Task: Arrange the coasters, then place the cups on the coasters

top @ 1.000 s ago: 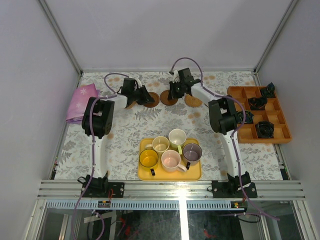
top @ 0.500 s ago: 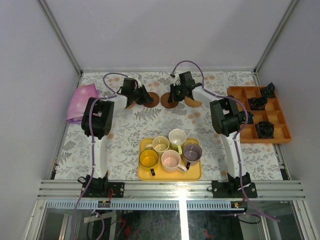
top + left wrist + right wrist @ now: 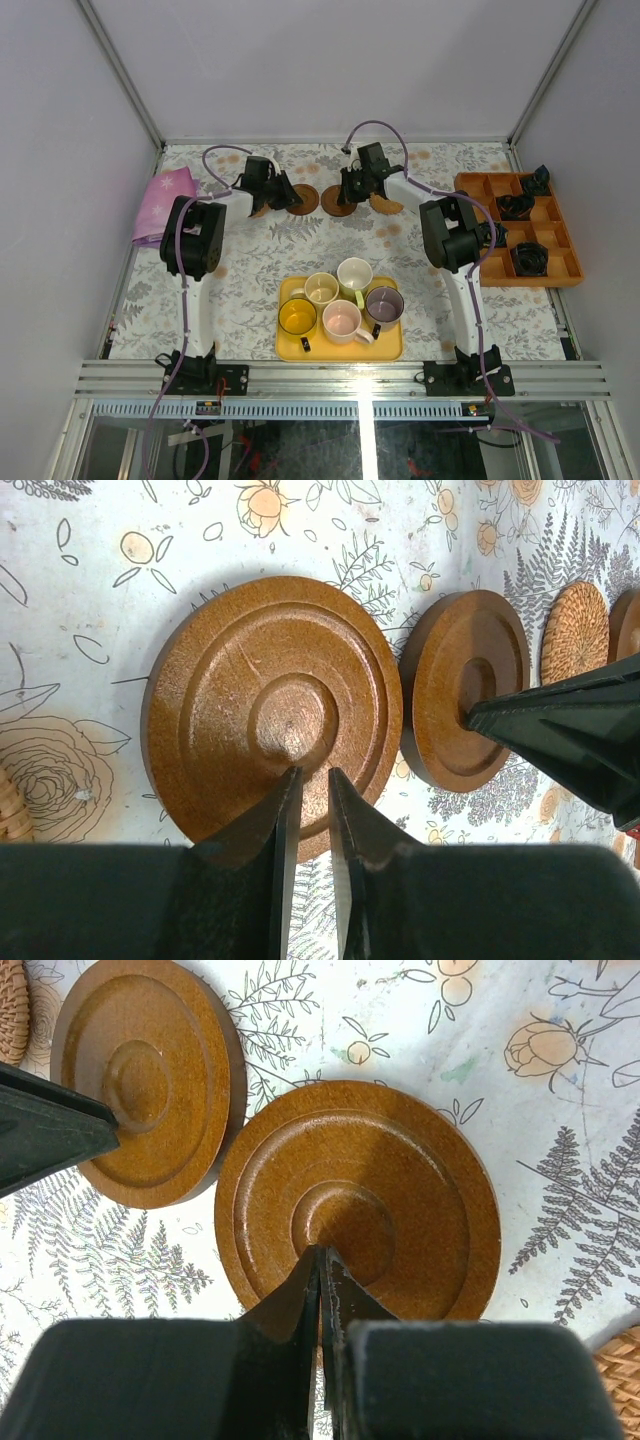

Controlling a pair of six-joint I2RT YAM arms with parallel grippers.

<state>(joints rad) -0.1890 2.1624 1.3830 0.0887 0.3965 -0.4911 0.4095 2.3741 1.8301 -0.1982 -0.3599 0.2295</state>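
Brown coaster (image 3: 275, 715) lies flat beneath the left hand (image 3: 308, 780), whose fingers stand narrowly apart over its centre. Just beside it, a second brown coaster (image 3: 360, 1200) sits under the right hand (image 3: 320, 1258), fingers pressed together. Both lie near the bench's (image 3: 250, 290) far edge, well apart from the cups (image 3: 342, 320) on the tray (image 3: 290, 351).

Top view: left gripper (image 3: 290, 194) covers part of dark coaster (image 3: 307, 200); tan coaster (image 3: 261, 210) by table (image 3: 300, 250) far edge mostly under left arm (image 3: 190, 235). Second tan coaster (image 3: 386, 206) half under right arm (image 3: 452, 232). Black items (image 3: 528, 258) in orange box (image 3: 468, 182) too small to identify; right arm hides part of box's left side. Left wrist view: woven disc (image 3: 8, 815) cut by left picture edge; brown disc (image 3: 630, 620) cut by right edge. Right wrist view: right gripper (image 3: 322, 1252) hides near rim of centre coaster (image 3: 400, 1190); fingertip contact with it unclear.
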